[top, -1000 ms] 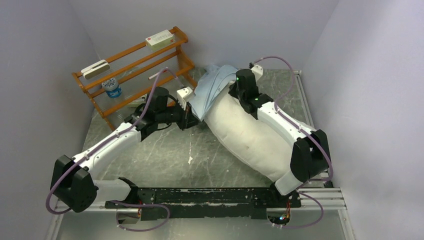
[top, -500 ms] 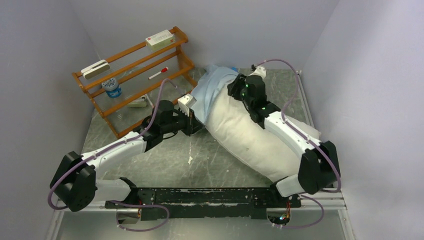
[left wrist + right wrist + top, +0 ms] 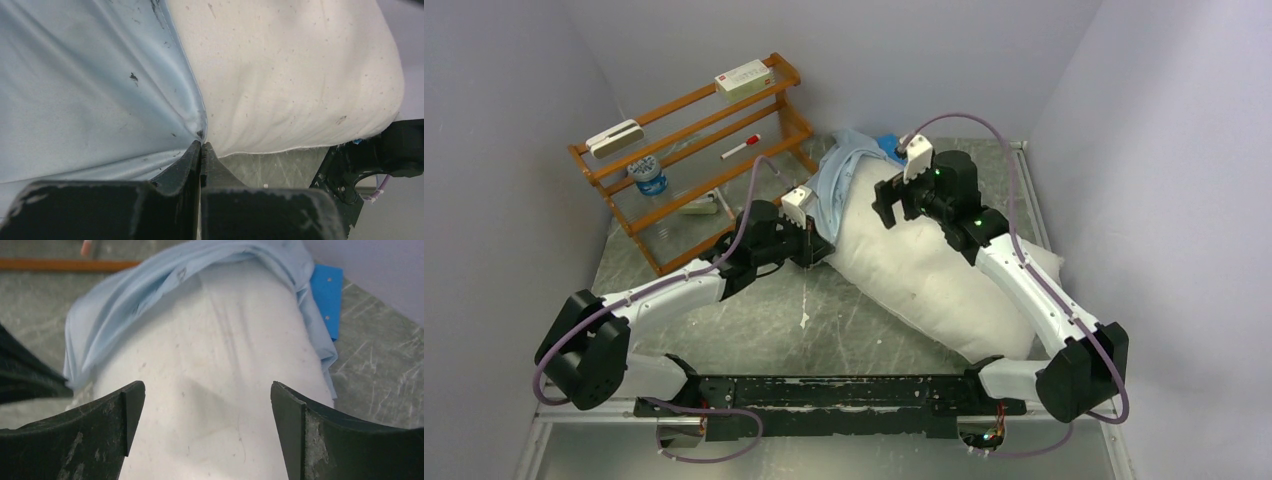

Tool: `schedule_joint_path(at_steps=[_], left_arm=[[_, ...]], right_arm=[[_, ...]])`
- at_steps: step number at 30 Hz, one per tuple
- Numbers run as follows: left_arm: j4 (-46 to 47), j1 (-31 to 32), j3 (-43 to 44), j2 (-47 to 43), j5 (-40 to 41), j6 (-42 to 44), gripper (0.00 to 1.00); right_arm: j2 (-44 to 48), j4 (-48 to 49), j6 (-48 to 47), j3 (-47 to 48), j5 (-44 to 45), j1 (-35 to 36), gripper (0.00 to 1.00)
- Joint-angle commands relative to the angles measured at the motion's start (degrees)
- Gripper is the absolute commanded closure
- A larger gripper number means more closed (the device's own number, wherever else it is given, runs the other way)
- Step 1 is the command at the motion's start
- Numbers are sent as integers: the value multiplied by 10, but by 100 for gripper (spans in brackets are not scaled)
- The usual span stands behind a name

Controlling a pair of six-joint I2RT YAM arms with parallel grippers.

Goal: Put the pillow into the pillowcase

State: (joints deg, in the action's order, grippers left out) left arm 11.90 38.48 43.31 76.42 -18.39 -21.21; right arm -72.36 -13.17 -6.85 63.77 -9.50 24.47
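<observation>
The white pillow lies diagonally on the table, its far end tucked under the pale blue pillowcase. My left gripper is at the pillow's left side, shut on the pillowcase's hem. In the left wrist view its tips pinch the hem where the pillowcase meets the pillow. My right gripper hovers open over the pillow's upper part. In the right wrist view the right gripper has only bare pillow between its jaws, and the pillowcase bunches beyond.
A wooden rack stands at the back left with boxes, a marker and a small jar on it. A stiff bright-blue sheet lies behind the pillowcase by the back wall. Walls close in on both sides.
My right gripper has opened, let go of the pillowcase and drawn back over the pillow. The raised fabric has slumped onto the pillow's far end. The left arm has shifted slightly right, still gripping.
</observation>
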Motion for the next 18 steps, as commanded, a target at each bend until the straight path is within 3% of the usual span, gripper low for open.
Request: schedule_joint_path(at_steps=[1, 7, 14, 16, 18], left_arm=[[50, 7, -9, -13, 7, -17, 95], [39, 7, -11, -23, 22, -18, 95], [57, 7, -23, -19, 23, -33, 95], [57, 7, -22, -18, 22, -34, 95], [54, 7, -19, -21, 22, -34, 95]], right_arm=[[0, -81, -122, 10, -66, -1, 0], [-32, -84, -149, -1, -36, 19, 0], [-141, -65, -147, 5, 27, 54, 1], [-171, -46, -132, 1, 20, 55, 5], [-198, -32, -109, 5, 26, 53, 16]])
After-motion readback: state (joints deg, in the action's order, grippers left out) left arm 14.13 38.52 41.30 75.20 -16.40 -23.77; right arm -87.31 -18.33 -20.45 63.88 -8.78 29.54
